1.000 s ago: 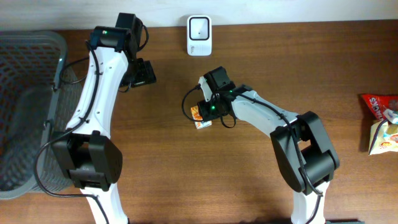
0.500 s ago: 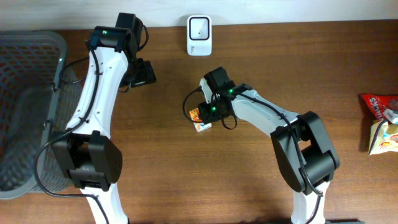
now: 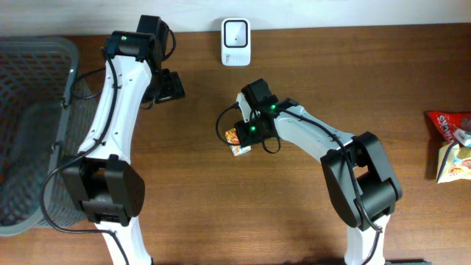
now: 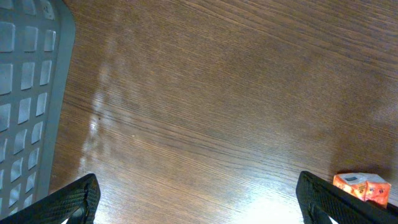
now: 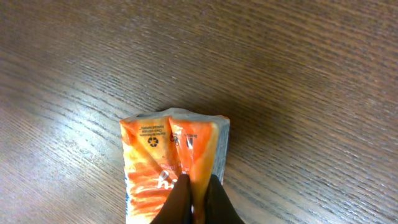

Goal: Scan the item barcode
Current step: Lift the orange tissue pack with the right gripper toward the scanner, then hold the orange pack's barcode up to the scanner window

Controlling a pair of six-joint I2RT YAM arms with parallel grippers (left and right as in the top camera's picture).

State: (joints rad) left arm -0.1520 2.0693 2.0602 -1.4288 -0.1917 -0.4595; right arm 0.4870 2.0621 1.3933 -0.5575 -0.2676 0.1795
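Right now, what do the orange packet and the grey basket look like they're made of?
The orange packet: thin plastic film, slightly glossy, likely; it creases and puckers. The grey basket: moulded plastic, matte, judging by its uniform grid of openings.

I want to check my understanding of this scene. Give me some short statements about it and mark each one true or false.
1. The right fingers are closed on the orange packet. True.
2. The left fingers hold something. False: they are wide open and empty.
3. The white scanner touches the packet. False: it stands apart from it, near the far edge of the table.
4. The grey basket is on the robot's left side. True.
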